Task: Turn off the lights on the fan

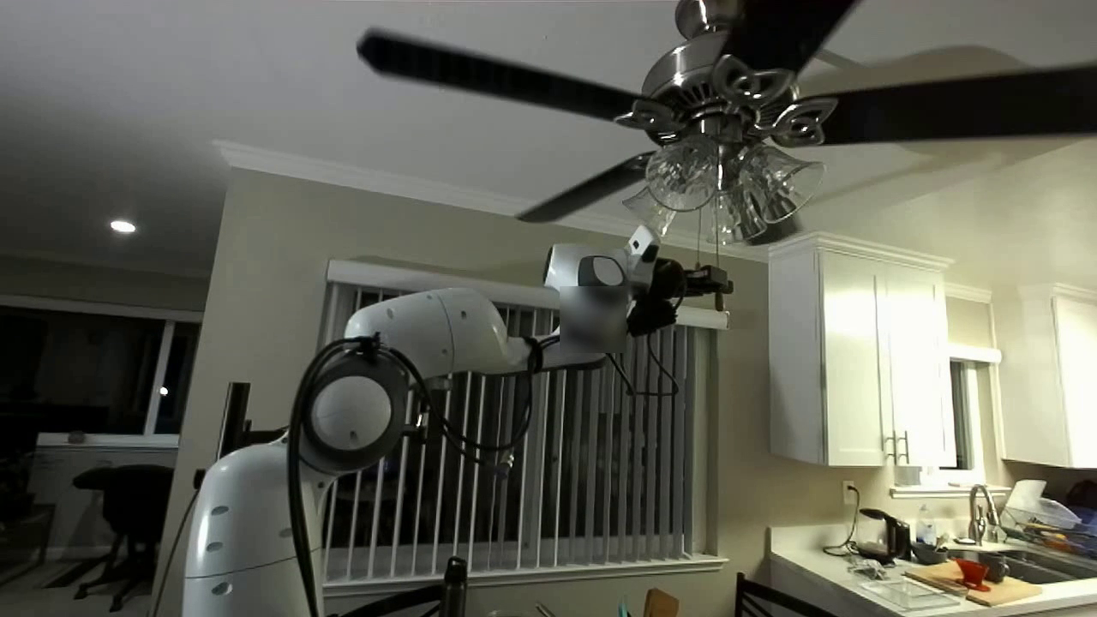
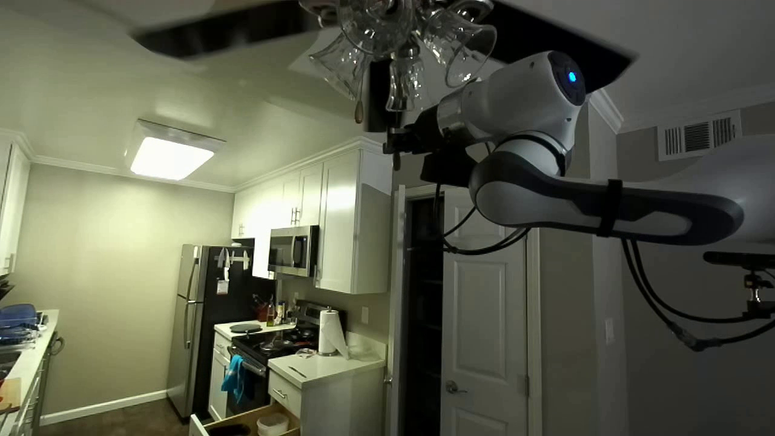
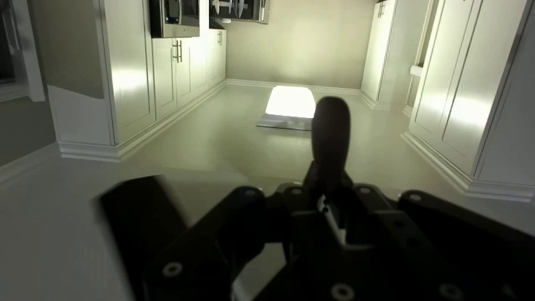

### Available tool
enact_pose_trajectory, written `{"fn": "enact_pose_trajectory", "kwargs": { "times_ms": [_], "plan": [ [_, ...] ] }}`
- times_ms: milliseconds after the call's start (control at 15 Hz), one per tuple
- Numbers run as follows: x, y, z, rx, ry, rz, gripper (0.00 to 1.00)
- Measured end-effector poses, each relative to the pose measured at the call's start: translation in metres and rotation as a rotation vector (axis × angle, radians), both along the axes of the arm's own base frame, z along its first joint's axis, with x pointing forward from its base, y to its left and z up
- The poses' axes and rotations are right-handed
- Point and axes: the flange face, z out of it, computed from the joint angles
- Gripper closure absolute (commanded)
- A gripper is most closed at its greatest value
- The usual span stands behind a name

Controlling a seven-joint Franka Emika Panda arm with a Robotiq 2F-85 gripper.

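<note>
Ceiling fan (image 1: pixel 686 73), dark-bladed; glass-shaded lights (image 1: pixel 683 176), unlit. Pull chain (image 1: pixel 717 255) hangs below; jaws clamped on it, just above brown pull (image 3: pixel 331 136). Second pull (image 2: pixel 359 112) nearby.

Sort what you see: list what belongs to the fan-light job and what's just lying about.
For the job: ceiling fan, glass-shaded lights, brown pull-chain knob, robot's fingers.

Just about the place: cutting board, black kettle, paper towel roll, blue towel, kitchen ceiling light.

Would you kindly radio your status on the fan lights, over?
Gripper shut on pull chain. Glass-shaded fan lights unlit. Possible snag: second chain dangling close by.
</note>
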Motion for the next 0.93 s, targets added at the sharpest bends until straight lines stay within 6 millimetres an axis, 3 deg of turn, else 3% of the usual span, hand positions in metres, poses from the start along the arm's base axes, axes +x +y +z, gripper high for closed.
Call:
{"fn": "enact_pose_trajectory", "kwargs": {
  "times_ms": [400,600,733,933],
  "plan": [
    [0.003,0.000,-0.005,0.002,0.018,-0.002,0.24],
    [0.010,0.000,-0.018,-0.019,0.115,-0.031,0.06],
    [0.014,-0.001,-0.028,-0.041,0.181,-0.048,0.00],
    [0.018,-0.007,-0.036,-0.052,0.247,-0.065,0.00]
  ]
}}
